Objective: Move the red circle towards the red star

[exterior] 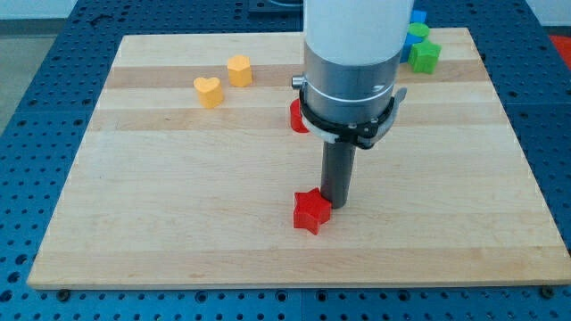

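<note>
The red star lies on the wooden board, a little below the middle of the view. My tip stands right beside the star, at its upper right, touching or nearly touching it. A red block, probably the red circle, shows partly behind the arm's grey collar, above the star; most of it is hidden, so its shape cannot be made out.
A yellow heart and a yellow block lie at the upper left. A green star-like block, another green block and a blue block sit at the top right, near the board's edge.
</note>
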Motion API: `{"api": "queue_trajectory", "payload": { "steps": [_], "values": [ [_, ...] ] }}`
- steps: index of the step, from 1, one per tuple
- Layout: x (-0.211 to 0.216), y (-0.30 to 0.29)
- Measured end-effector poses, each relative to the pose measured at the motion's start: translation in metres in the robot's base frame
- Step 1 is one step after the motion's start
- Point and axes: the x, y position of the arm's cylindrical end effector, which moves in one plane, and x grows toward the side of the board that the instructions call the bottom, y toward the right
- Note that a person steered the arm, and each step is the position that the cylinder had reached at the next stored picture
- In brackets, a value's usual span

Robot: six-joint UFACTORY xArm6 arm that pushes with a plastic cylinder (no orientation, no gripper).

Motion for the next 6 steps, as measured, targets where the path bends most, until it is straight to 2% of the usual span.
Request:
{"api": "queue_trajectory", "payload": {
  "steps": [2, 3, 4, 5, 6],
  "values": [
    [-0.094, 0.042],
    [-0.143, 0.042],
    [-0.166, 0.008],
    [-0.16, -0.039],
    [-0.127, -0.065]
  ]
}}
